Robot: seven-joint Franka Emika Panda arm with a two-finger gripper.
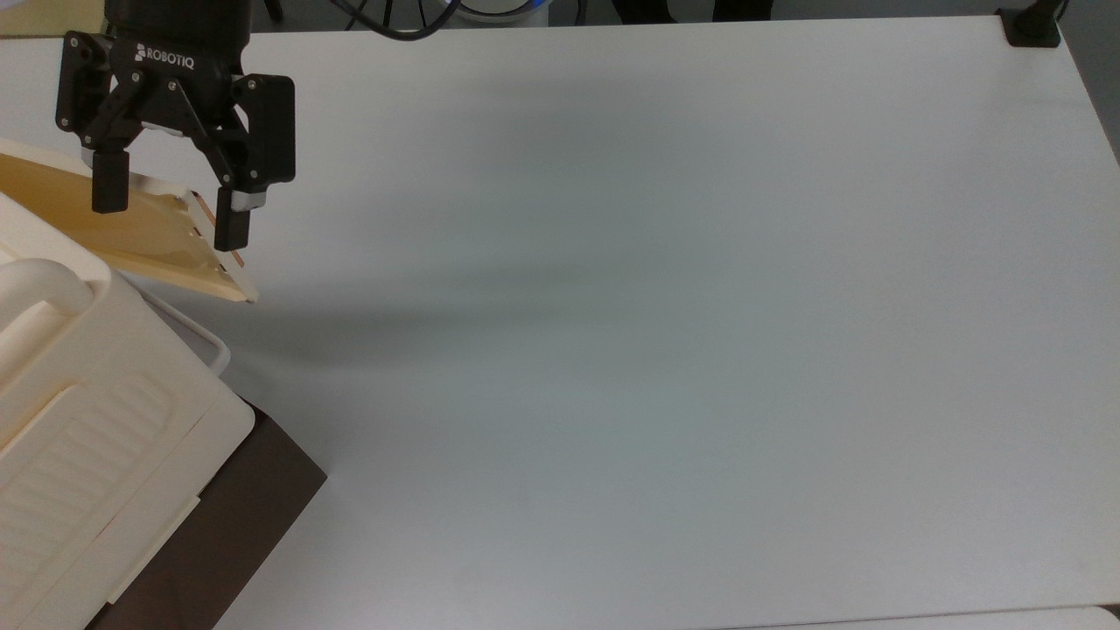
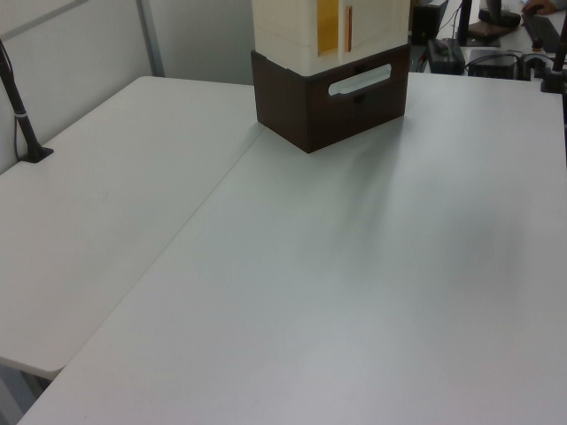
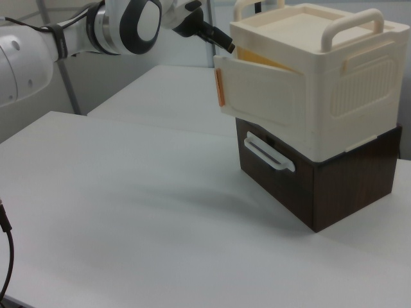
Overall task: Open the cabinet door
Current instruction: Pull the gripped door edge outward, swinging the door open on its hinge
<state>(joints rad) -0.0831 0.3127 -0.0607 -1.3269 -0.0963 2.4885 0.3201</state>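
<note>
**Cream door edge sits below the spread fingers**

Black two-finger gripper (image 1: 162, 210) hangs wide open over the free end of the thin cream cabinet door (image 1: 131, 232), already swung partly out from the boxy cream plastic cabinet (image 3: 321, 83). In the top view, the door's long axis runs left to right, its tan-orange edge nearest the right-hand finger.

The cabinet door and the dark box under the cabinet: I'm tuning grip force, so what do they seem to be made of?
The cabinet door looks like smooth cream plastic with an orange edge strip. The dark box looks like brown wood or wood-look laminate, with faint grain and a matte finish.
</note>
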